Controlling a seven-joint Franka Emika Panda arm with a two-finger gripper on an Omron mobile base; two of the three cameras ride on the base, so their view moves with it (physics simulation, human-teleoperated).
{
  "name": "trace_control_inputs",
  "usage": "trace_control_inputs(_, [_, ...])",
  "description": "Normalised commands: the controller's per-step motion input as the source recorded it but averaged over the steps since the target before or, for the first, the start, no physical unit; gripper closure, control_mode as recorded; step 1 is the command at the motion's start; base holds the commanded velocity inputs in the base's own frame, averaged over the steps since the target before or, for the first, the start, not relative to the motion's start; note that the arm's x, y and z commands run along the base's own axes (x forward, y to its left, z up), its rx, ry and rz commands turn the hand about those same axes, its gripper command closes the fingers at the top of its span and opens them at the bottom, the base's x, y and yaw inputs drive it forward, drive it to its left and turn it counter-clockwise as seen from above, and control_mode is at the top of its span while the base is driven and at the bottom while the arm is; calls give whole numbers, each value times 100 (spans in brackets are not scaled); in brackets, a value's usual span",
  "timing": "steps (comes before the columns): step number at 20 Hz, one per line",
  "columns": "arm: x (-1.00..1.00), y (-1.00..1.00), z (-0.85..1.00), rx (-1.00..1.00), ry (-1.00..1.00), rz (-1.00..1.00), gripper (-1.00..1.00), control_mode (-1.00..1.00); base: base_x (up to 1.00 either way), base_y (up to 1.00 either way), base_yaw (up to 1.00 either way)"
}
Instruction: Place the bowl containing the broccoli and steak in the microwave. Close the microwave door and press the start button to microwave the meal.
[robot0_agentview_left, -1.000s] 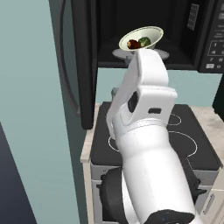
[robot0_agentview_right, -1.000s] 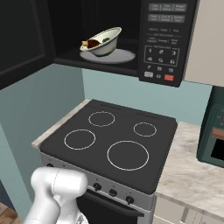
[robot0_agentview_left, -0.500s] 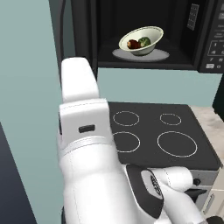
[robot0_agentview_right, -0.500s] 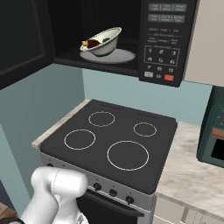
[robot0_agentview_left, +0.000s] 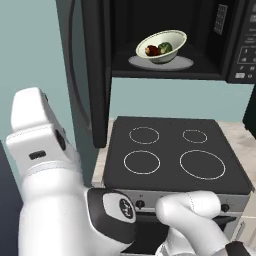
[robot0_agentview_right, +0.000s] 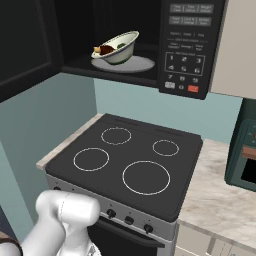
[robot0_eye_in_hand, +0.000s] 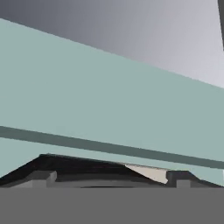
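The claw (robot0_eye_in_hand: 111, 180) faces a blank teal wall; its spread cannot be told. The bowl (robot0_agentview_left: 161, 47) sits inside the microwave (robot0_agentview_right: 150, 45), off to the claw's side. Swinging blind toward the door (robot0_agentview_left: 97, 70) risks striking its edge.

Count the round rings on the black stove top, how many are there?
4 rings on the stove top: back left, back right, front left, and the biggest, front right. None looks hidden.
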Motion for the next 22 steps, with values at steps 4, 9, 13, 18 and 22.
trace_control_inputs(4, [58, 18, -1, -9, 1, -13, -100, -100, 0, 0, 0])
trace_control_inputs(9, [58, 4, 0, -2, 0, -14, -100, -100, 0, 0, 0])
trace_control_inputs(13, [62, 0, 0, 0, 1, -14, -100, -100, 0, 0, 0])
trace_control_inputs(18, [58, -2, 0, 0, 1, -13, -100, -100, 0, 0, 0])
trace_control_inputs(22, [15, -50, 0, 0, 0, -19, -100, -100, 0, 0, 0])
